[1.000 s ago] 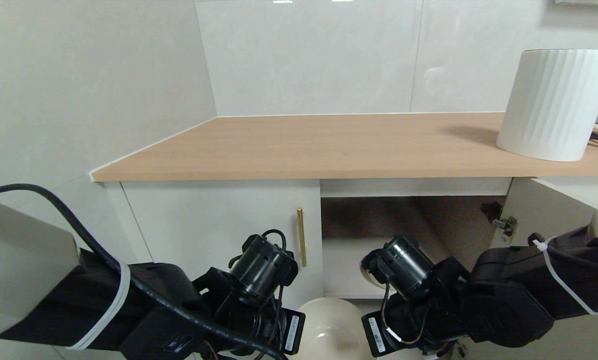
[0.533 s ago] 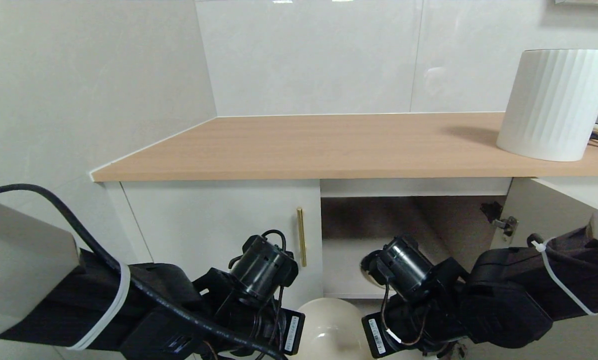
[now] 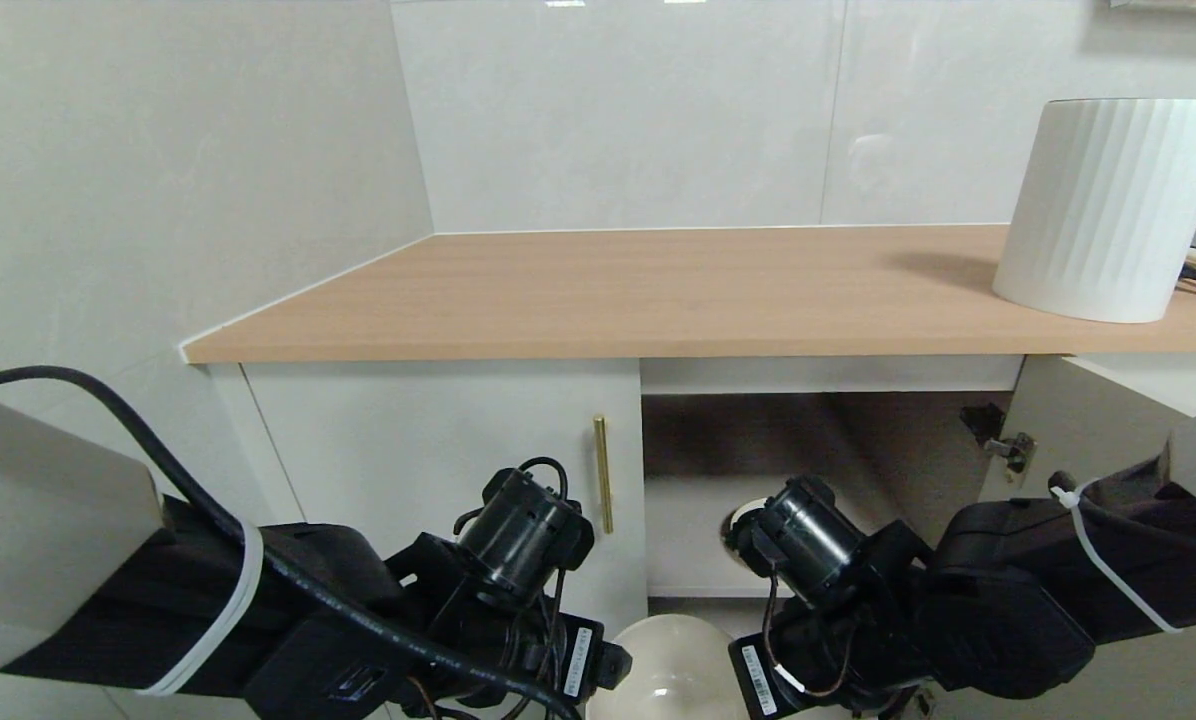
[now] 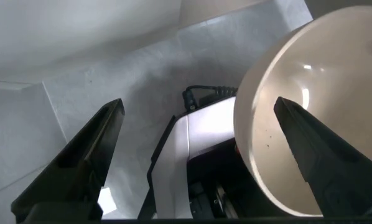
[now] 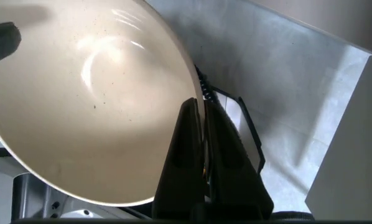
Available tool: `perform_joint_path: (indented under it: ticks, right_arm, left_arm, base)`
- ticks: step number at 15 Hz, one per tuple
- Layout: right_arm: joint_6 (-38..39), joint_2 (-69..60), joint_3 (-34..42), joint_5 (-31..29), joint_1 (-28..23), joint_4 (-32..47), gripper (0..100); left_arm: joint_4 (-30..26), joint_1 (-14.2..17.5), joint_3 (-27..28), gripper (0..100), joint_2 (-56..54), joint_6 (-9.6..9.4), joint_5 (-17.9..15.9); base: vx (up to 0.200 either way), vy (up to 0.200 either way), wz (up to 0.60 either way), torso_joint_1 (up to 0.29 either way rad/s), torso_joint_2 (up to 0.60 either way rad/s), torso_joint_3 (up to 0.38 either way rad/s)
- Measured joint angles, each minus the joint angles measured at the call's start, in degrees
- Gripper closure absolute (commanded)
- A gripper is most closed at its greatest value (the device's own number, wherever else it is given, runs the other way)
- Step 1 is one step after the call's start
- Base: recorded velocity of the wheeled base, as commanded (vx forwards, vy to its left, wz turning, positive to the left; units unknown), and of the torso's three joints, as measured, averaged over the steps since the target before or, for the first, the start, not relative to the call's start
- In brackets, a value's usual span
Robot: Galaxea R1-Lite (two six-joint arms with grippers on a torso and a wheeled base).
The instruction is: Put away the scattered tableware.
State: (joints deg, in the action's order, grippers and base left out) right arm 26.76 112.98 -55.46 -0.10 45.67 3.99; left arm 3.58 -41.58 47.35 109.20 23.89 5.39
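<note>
Both arms hang low at bottom centre. The right gripper (image 5: 199, 115) clamps the bowl (image 3: 658, 662) by its rim, and the left gripper (image 4: 197, 107) gapes, seemingly just beside it.

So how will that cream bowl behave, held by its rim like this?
The bowl looks glossy and glazed, so probably rigid but slippery. The right claw pinches only its rim, so it may pivot or slip. Likely ceramic, hence heavyish and breakable if dropped.

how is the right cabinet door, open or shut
Open: the right door is swung outward, with its hinge and the cabinet's dark inside showing.
</note>
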Motion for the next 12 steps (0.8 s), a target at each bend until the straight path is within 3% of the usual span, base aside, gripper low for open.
perform_joint_path:
  ticks: [2, 4, 6, 12]
  right_arm:
    - [0.09, 0.30, 0.00, -0.77, 0.00, -0.16, 100]
    - [0.72, 1.16, -0.02, -5.16, -0.74, -1.32, 100]
    - [2.96, 2.71, 0.59, -11.50, -2.65, -7.24, 100]
    - [4.50, 6.64, 5.24, -15.53, -10.97, -28.39, 100]
  left_arm:
    - [0.18, 0.05, 0.09, 0, -0.13, 0.71, -0.02]
    - [1.04, 0.11, 0.13, 0, -0.74, 1.58, -0.13]
    - [1.30, 0.22, 0.09, 0, -1.38, 1.72, -0.22]
    - [1.32, 0.35, 0.00, 0, -2.49, 1.74, -0.15]
  base:
    - [0.000, 0.000, 0.00, 0.000, 0.00, 0.000]
    - [0.000, 0.000, 0.00, 0.000, 0.00, 0.000]
    - [0.000, 0.000, 0.00, 0.000, 0.00, 0.000]
    - [0.000, 0.000, 0.00, 0.000, 0.00, 0.000]
